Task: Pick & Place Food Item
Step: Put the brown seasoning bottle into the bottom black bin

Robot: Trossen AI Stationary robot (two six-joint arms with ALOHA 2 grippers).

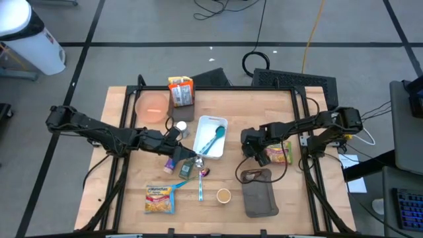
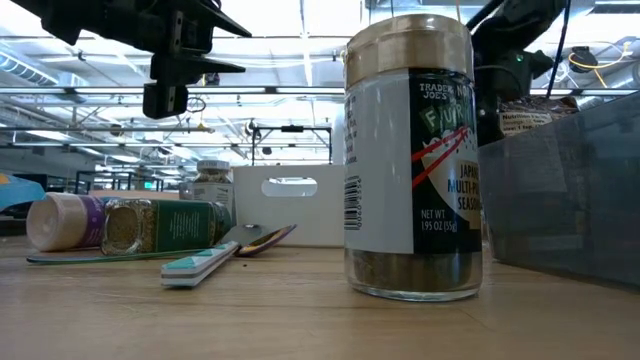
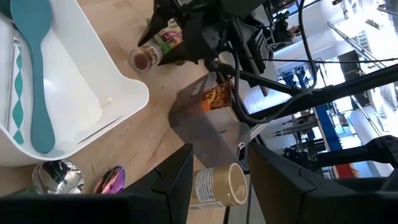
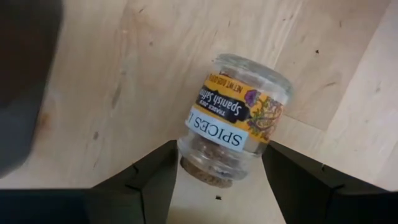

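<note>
A small glass saffron jar [image 4: 233,118] with a cork top lies on its side on the wooden table [image 1: 231,112]; in the left wrist view the jar [image 3: 146,57] sits under the right arm. My right gripper [image 4: 217,171] [image 1: 251,153] points steeply down over it, open, one finger on each side of the jar's top; I cannot tell whether they touch it. My left gripper [image 3: 221,149] [image 1: 190,156] hovers open and holding nothing beside the white tray [image 1: 201,149], raised above the table in the low view [image 2: 165,75].
The white tray holds a teal spoon [image 1: 213,139]. An orange bowl [image 1: 152,107] and a snack box [image 1: 182,90] stand far left. Near the front lie a noodle packet [image 1: 159,198], a metal spoon, a seasoning jar [image 1: 223,196] and a grey bin [image 1: 259,195].
</note>
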